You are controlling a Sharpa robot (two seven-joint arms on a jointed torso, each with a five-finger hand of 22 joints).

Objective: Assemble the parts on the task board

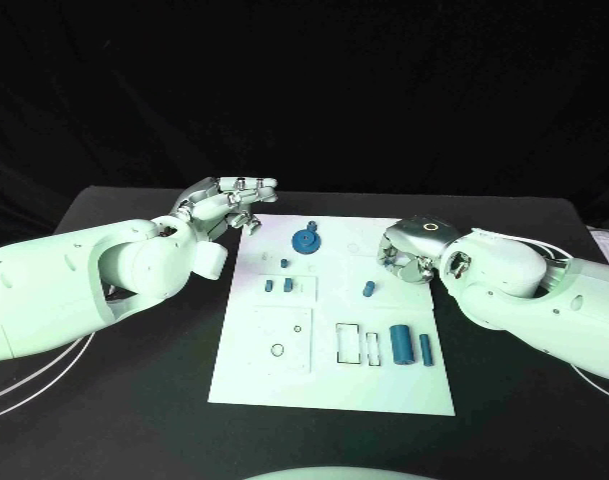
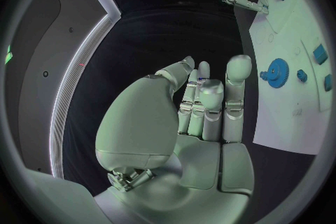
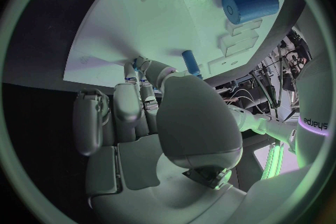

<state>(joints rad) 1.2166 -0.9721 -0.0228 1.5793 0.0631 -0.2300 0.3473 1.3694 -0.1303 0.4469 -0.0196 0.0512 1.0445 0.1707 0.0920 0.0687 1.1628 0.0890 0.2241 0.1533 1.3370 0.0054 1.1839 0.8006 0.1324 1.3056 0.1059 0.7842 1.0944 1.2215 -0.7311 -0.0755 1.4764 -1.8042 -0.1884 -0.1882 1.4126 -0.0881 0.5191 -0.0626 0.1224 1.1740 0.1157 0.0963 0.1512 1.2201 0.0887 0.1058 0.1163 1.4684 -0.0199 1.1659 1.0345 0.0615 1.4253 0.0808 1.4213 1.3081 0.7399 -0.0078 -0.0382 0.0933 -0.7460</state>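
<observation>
Left hand [image 1: 232, 205] hovers off the board [image 1: 336, 390] corner, fingers curled, empty; right hand [image 1: 417, 250] holds a small blue piece over the board — a crowded reach could knock the gear [image 1: 306, 241] askew.

The head camera looks down from above onto the white task board [image 1: 336, 330], with both arms coming in from the sides. Each wrist camera sits close behind its own hand, the left hand [image 2: 203, 106] and the right hand [image 3: 150, 106], facing along the fingers. The left wrist view and the head view share the blue gear [image 2: 278, 72].
</observation>
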